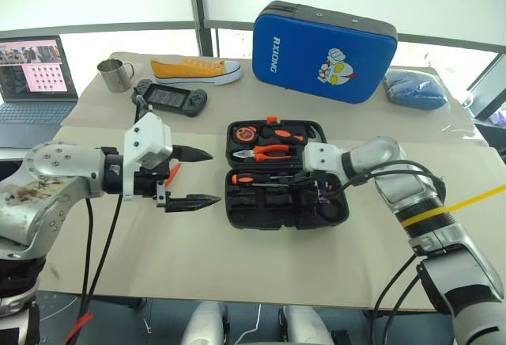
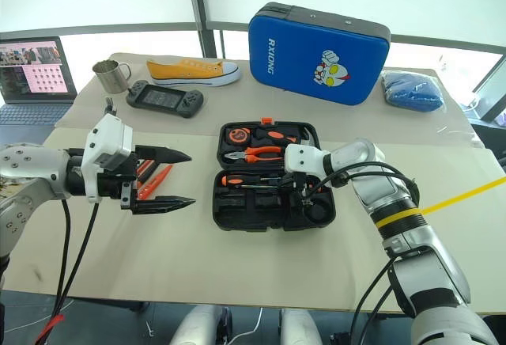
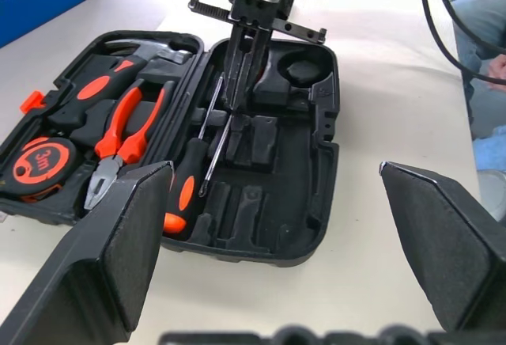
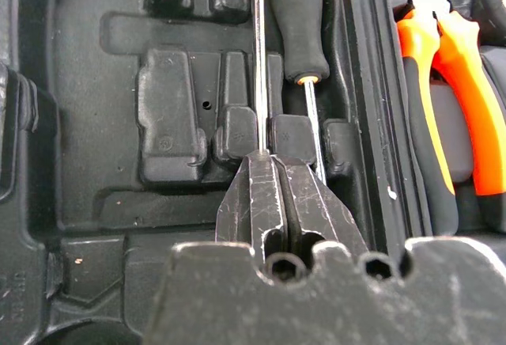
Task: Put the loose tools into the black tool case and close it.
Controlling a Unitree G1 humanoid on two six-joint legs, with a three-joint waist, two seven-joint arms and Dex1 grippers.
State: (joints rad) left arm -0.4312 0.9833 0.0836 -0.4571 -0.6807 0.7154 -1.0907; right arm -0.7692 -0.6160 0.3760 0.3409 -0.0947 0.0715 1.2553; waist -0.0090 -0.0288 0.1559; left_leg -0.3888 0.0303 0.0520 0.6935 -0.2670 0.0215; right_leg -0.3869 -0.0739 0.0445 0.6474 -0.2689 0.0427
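Note:
The black tool case (image 1: 332,212) lies open at the table's middle. In its near half a black-and-orange-handled screwdriver (image 3: 185,193) rests in a slot. My right gripper (image 4: 269,159) reaches down into that half from the right, shut on the thin metal shaft of a second screwdriver (image 4: 258,60); its handle is hidden. My left gripper (image 1: 215,177) hovers open and empty left of the case, fingers pointing at it. Beneath it, orange loose tools (image 2: 158,176) lie on the table, partly covered by the gripper.
The case's far half holds orange-handled pliers (image 1: 273,151), a hammer and a tape measure (image 1: 247,133). Behind it stand a blue cartoon-printed case (image 1: 324,44), a yellow shoe (image 1: 194,70), a metal mug (image 1: 116,74), a game controller (image 1: 170,98) and a laptop (image 1: 32,76).

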